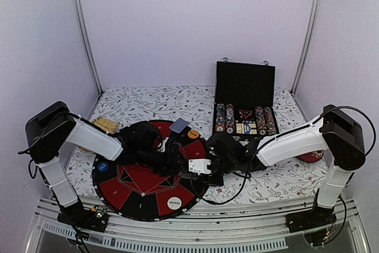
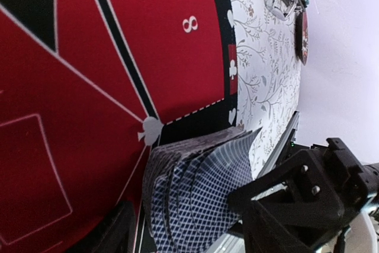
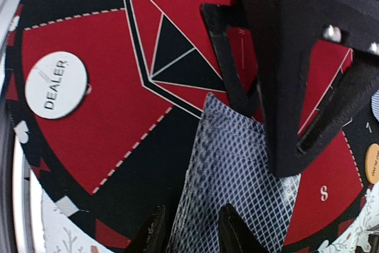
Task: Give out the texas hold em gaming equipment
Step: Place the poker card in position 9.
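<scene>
Grey-blue lattice backs mark what matters: a fan of playing cards (image 2: 195, 182) held up off the round poker mat (image 1: 133, 179), over its right half, toward the middle of the counter's near edge. Starting from the left, a small blue disc (image 1: 103, 166) lies at the mat's left rim, well apart from the cards. The left tool (image 2: 189, 228) reaches in from that side with the fan between its two fingers. Its jaws stand fairly wide, and I cannot tell whether they press the cards or merely flank them. Around the meeting point, the DEALER disc (image 3: 56, 85) sits on the mat toward the near edge, while a lone card (image 1: 179, 125) and an orange disc (image 1: 193, 134) lie on the mat's far side. The fan's long axis runs roughly along the near edge, from the left tool straight toward the right tool (image 3: 190, 220), which meets it head-on. That tool's fingers stand one to each side of the nearest card's end, close in, but whether they have clamped it cannot be told. Neither arm is nearer, since both are at the cards, end to end. The coming move likely turns on drawing a card lengthwise out of the fan. From above, the two tools hide most of the cards. The wrist views cut off the fan's lower end, so the number of cards cannot be read.
</scene>
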